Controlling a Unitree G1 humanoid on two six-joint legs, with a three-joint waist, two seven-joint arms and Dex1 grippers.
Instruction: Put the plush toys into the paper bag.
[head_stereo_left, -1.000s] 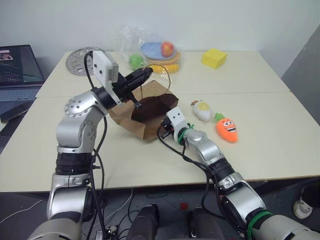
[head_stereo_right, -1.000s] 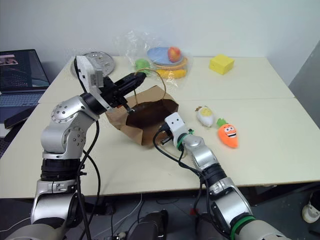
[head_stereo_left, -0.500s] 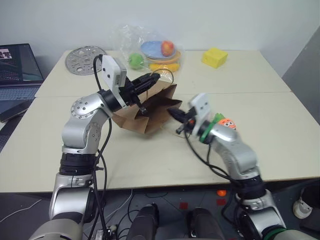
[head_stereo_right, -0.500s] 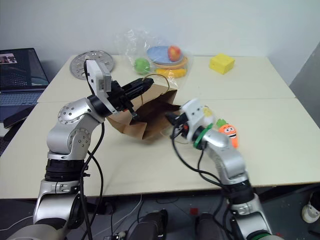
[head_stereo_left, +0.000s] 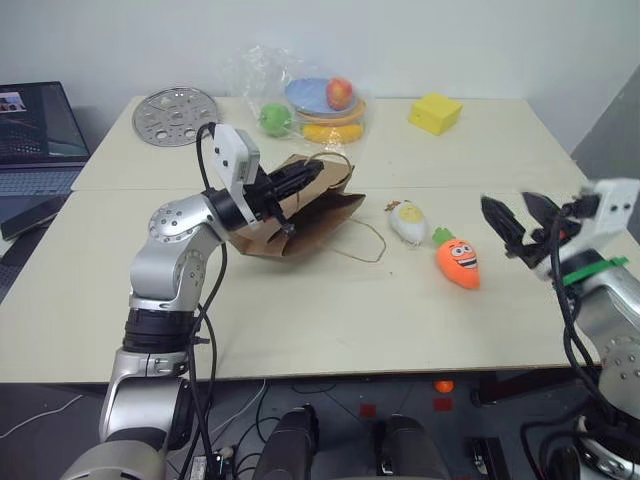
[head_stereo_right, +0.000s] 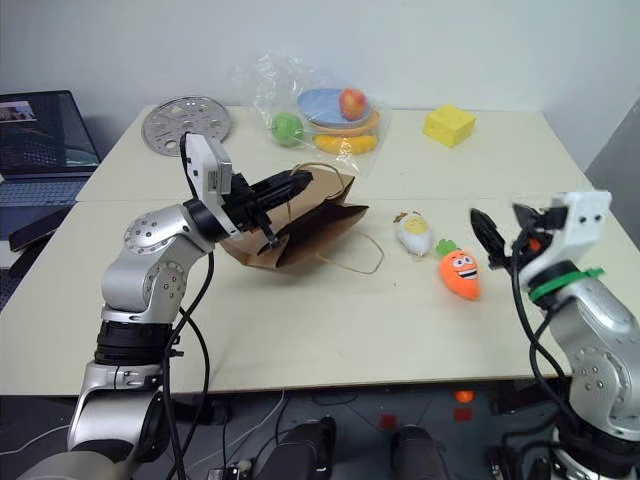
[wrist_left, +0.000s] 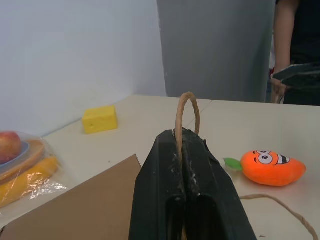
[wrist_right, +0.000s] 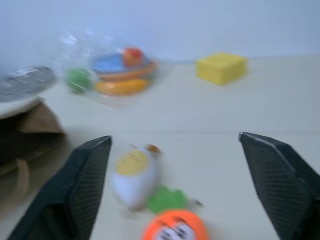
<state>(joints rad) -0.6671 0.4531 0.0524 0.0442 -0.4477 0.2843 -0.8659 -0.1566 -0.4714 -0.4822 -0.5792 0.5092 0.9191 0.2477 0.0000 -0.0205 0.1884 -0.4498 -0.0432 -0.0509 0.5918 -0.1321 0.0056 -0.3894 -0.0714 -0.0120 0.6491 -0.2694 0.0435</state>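
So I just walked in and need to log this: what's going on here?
A two-armed robot is packing plush toys into a paper bag. Its left gripper is shut on one of the bag's handles. The right gripper hangs open beside the carrot toy and the white egg toy, both lying on the table outside the bag.

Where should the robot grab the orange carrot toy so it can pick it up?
Probably around the middle of the orange plush carrot, coming down from above. It lies flat on the cream table with its green top toward the white egg-shaped plush toy, so the fingers of the open right gripper should straddle its narrow width.
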